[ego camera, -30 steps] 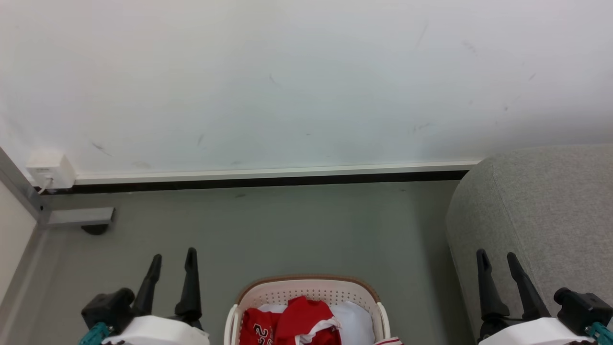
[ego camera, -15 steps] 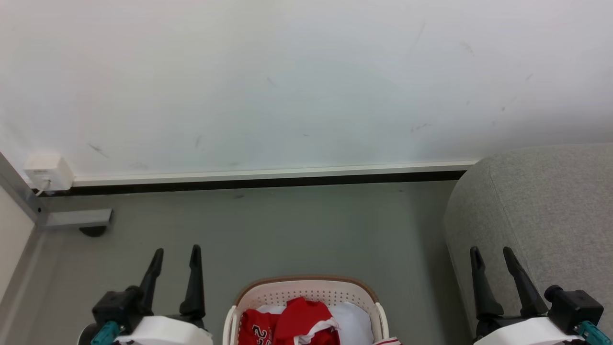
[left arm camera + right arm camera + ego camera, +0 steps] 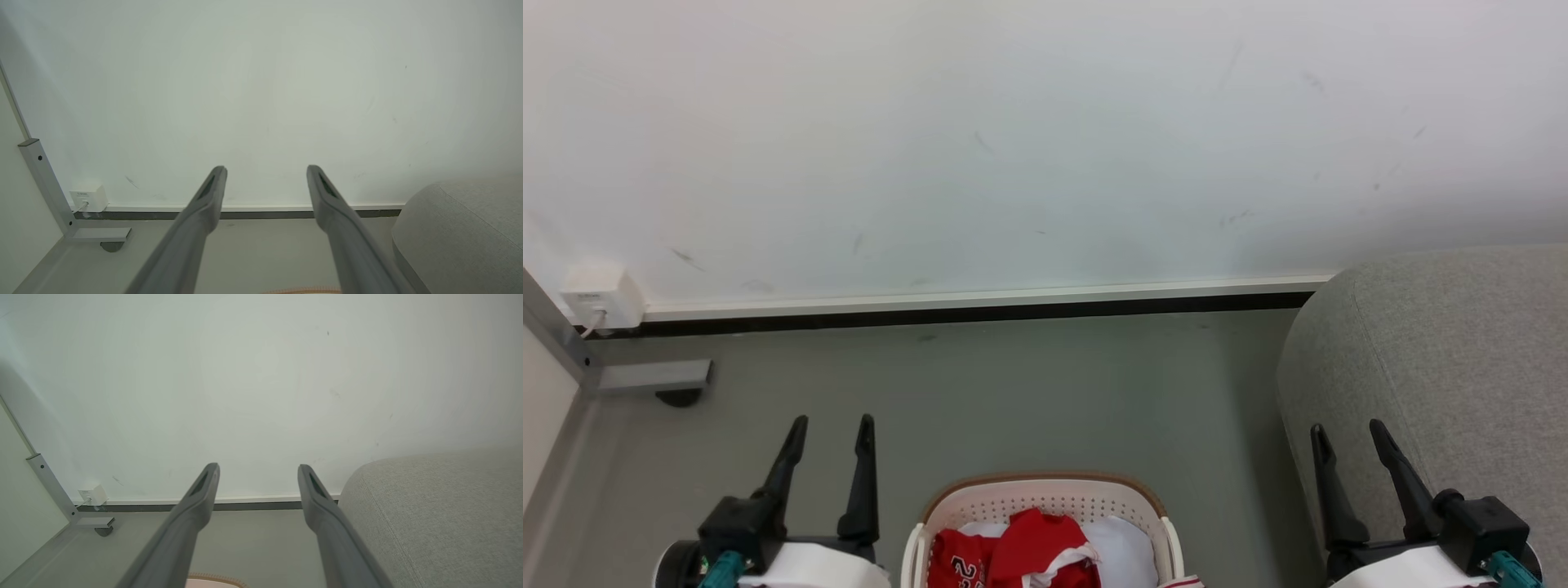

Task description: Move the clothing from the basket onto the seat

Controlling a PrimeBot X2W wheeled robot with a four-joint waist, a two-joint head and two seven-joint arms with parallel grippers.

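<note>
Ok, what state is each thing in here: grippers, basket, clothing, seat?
Basket: upright, partly filled.
Clothing: crumpled in basket, not gripped.
Seat: no clothing on the visible part.
Left gripper: open, empty, left of basket.
Right gripper: open, empty, near seat.

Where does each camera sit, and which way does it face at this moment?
Head view: on the head, facing forward and down at floor, wall and the basket holding the clothing; left tool and right tool show, open.
Left wrist view: on the left wrist, facing the wall along its fingers; the seat at right.
Right wrist view: on the right wrist, facing the same wall along its fingers; seat at lower right.
Shared: both wrist views show the socket box and seat.
</note>
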